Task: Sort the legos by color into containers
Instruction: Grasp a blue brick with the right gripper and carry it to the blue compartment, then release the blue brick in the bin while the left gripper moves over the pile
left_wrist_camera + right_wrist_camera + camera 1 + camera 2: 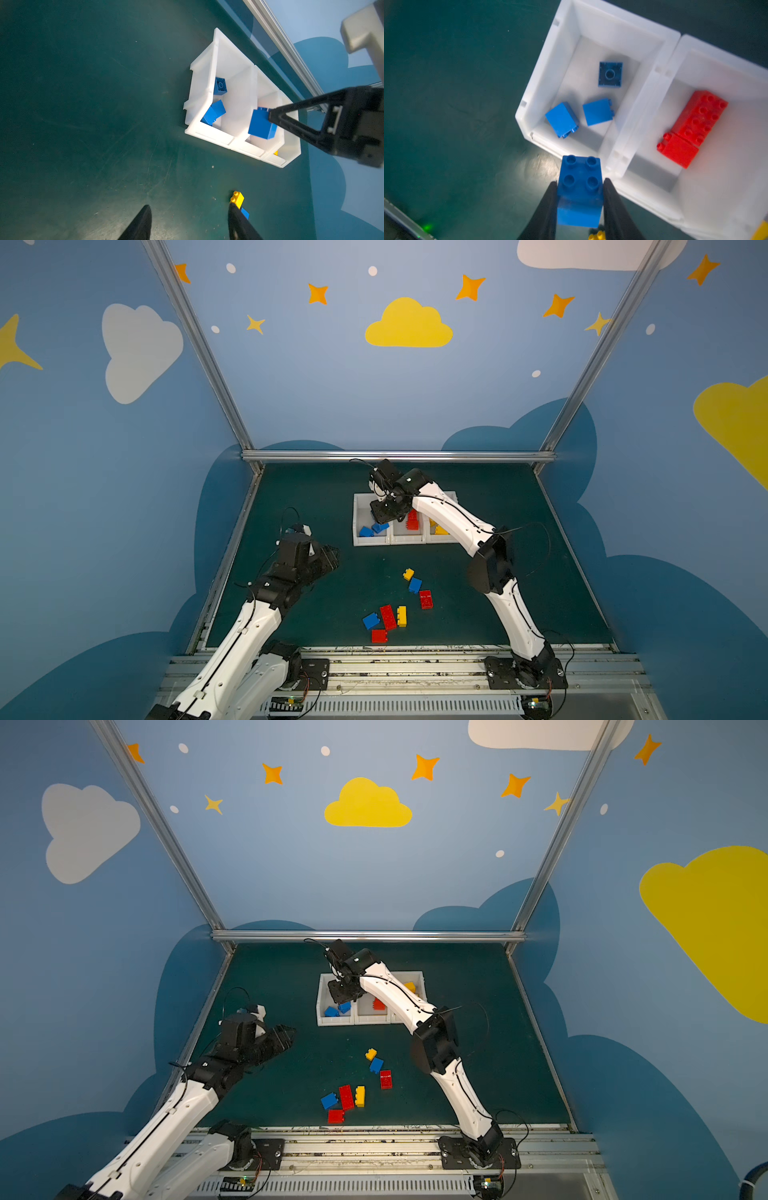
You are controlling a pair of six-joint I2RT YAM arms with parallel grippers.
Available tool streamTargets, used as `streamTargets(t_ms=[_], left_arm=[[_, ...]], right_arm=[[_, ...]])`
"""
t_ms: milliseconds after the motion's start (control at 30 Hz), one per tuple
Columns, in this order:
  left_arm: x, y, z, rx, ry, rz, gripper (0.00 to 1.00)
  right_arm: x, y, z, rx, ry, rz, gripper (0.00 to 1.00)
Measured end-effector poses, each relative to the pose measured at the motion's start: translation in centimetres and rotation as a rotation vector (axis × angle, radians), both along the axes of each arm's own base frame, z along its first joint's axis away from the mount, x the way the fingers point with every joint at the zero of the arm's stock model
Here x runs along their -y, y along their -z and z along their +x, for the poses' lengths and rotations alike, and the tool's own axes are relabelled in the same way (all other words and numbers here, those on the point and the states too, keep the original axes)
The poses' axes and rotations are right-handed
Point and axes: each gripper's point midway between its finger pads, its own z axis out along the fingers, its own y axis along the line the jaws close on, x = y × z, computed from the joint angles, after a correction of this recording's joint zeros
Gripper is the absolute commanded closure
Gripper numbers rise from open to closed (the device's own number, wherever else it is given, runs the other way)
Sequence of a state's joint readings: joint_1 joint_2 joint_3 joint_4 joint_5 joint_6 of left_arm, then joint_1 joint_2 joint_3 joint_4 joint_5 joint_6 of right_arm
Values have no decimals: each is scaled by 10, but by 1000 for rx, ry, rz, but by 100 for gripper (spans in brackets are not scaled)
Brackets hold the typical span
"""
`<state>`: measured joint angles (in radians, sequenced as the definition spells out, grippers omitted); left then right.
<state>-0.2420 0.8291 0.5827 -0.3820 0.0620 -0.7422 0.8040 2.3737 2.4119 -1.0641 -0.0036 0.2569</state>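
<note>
Blue brick (580, 172) up in the air, pinched between the two black fingers of the right hand (580, 181). That hand hangs over the left bin (550, 62) of three white bins standing in a row at the back of the green tabletop (311, 614). Three more blue bricks (598, 112) lie down inside that bin, well below the held one. Red bricks (693, 126) sit in the middle bin (716, 62), and yellow bricks (438, 529) show in the right bin (440, 540). Over on the left side, the left hand (190, 206) hovers above bare tabletop, fingers spread, nothing between them, well apart from the bins. Near the front lie seven loose bricks (387, 617): three red, two yellow, two blue.
</note>
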Motion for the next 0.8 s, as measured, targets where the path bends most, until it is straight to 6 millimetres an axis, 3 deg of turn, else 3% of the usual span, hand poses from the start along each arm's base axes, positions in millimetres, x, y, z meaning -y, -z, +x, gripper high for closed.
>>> streamTargets(t_ms=[233,300,400,467,567,800], left_arm=[[0,7,-10,-23,-7,-22,41],[0,7,-11,-25,-8,-26,41],[0,6,-11,-25,-9,-30,41],[0,6,-11,-26,-10,-31,41],[0,6,-12,-27,-12,-33,41],[0,6,-12,-29,-15,-38,40]], right_arm=[[-16,23,32,96,-48,59,70],[-18,29,37,105,-51,75,64],[-26,22,46,126,-51,121,46],[-32,11,51,152,-58,153,41],[-38,0,56,177,-60,189,38],[-36,2,56,174,-61,192,37]])
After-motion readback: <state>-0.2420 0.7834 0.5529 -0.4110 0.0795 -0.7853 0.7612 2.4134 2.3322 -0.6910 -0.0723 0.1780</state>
